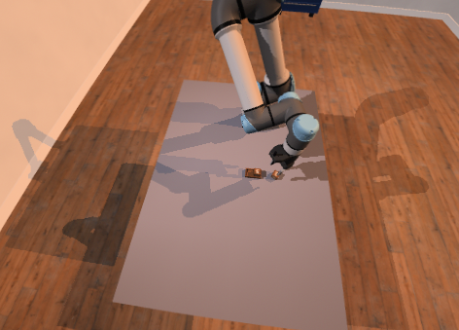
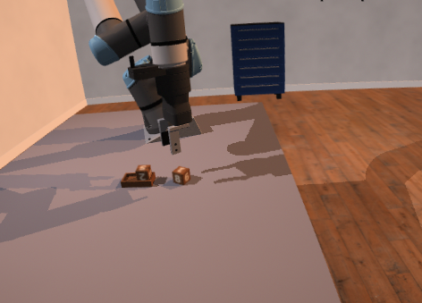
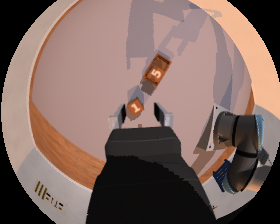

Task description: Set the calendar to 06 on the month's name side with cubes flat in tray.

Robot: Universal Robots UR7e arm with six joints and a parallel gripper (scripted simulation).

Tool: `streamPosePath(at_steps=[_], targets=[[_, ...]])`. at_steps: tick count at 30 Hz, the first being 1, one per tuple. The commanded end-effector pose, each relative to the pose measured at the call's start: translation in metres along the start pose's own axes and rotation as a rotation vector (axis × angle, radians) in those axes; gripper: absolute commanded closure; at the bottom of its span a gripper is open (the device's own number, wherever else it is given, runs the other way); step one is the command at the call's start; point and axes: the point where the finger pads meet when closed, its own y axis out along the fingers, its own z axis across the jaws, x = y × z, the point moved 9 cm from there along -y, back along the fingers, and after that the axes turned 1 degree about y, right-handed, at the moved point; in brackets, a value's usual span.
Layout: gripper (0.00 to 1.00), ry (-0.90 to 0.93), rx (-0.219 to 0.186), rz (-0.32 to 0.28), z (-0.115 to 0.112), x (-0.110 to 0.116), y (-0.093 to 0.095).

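Note:
A small brown wooden tray [image 2: 138,181] lies flat on the grey mat, with one digit cube [image 2: 143,172] standing in its right half; its front face reads like a 2. A second cube [image 2: 181,175] sits loose on the mat just right of the tray, apart from it. My gripper [image 2: 172,144] is open and empty, hanging a little above and behind the loose cube. In the wrist view the loose cube [image 3: 135,107] shows between the fingertips, with the tray and its cube [image 3: 155,72] beyond. Tray [image 1: 253,172] and loose cube [image 1: 276,174] also show in the top view.
The grey mat [image 1: 238,205] covers the middle of a wooden floor. A blue cabinet [image 2: 257,59] stands at the back wall. The arm's base [image 1: 278,90] sits at the mat's far edge. A peach wall runs along the left.

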Motion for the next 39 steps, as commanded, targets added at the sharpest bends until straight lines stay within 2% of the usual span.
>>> streamPosePath(at_steps=[1,6,20,39], targets=[[0.00,-0.141,-0.001,0.000,-0.0024,0.0019,-0.0007],[0.00,-0.272,-0.001,0.001,-0.0044,0.0042,-0.0011],[0.00,-0.476,-0.001,0.001,-0.0073,0.0086,-0.0017],[0.00,-0.545,-0.001,0.001,-0.0081,0.0104,-0.0019]])
